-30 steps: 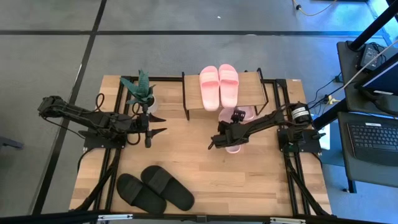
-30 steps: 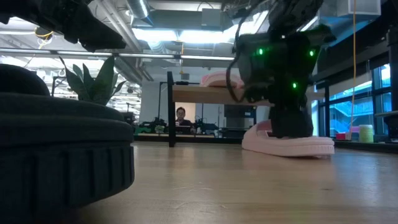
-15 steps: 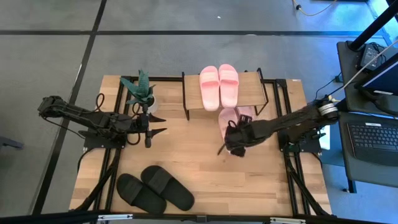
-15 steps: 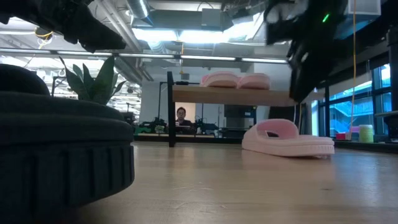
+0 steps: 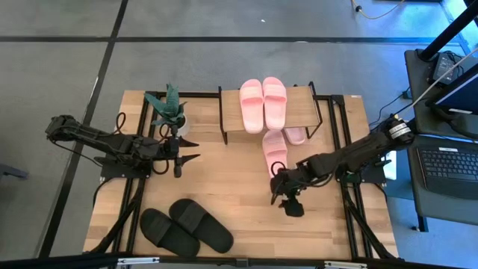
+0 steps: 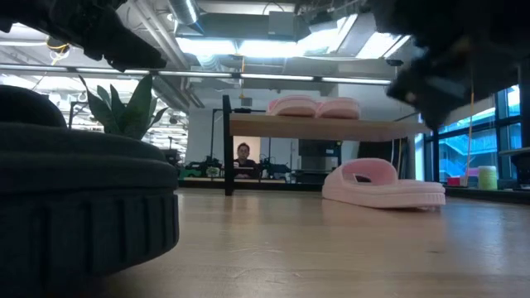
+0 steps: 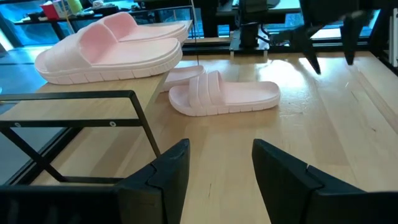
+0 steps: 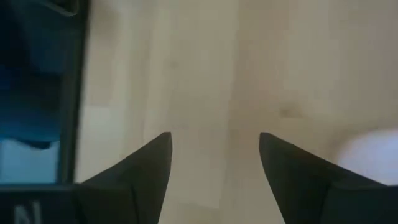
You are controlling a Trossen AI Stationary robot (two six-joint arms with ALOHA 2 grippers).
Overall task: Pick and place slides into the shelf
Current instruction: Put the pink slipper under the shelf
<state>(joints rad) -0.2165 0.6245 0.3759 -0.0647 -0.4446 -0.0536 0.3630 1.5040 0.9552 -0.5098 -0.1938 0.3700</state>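
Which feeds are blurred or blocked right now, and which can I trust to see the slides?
High view: sharp, evenly lit; right gripper open over bare table. Low view: a dark, out-of-focus black slide fills the near left, bright ceiling lights glare above. Right wrist view: smeared, shows mostly wood. Left wrist view: crisp on the pink slide in front of the shelf.

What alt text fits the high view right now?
Overhead: one pink pair sits on the shelf, a second pink pair lies in front of it, partly under its edge. The open right gripper hovers over bare table; the open left gripper waits beside a plant. Black slides lie nearer.
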